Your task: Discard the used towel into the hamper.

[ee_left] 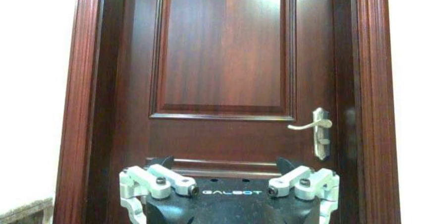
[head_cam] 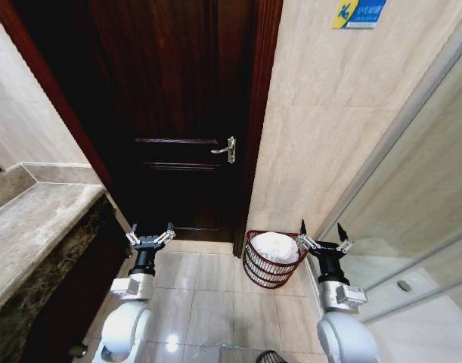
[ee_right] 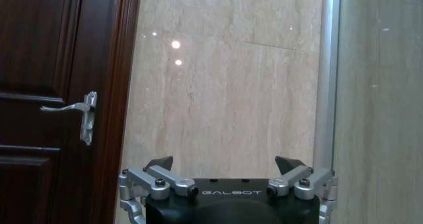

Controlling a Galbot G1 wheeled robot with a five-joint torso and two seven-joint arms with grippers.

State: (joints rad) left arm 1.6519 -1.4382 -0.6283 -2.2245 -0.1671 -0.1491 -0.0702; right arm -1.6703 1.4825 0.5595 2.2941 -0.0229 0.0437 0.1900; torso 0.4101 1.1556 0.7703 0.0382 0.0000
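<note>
The hamper (head_cam: 273, 261), dark reddish open weave, leans by the door frame with a white towel (head_cam: 275, 246) bunched inside. Its far base is hidden. Left gripper (head_cam: 150, 236) and right gripper (head_cam: 322, 236) both gape wide, empty.

I'm looking at a dark reddish-brown panelled door (head_cam: 178, 113) filling the upper middle of the frame, with a silver lever handle (head_cam: 225, 150) near its right edge and a matching dark frame (head_cam: 259, 113) beside it. Right of that stands a beige marble-look wall (head_cam: 329, 128) with a blue-and-yellow sign (head_cam: 358, 13) at the top, and a glass partition (head_cam: 420, 197) slants down the far right. A stone countertop (head_cam: 34, 223) fills the lower left, and the glossy pale tiled floor (head_cam: 204, 302) reflects a small light spot.
</note>
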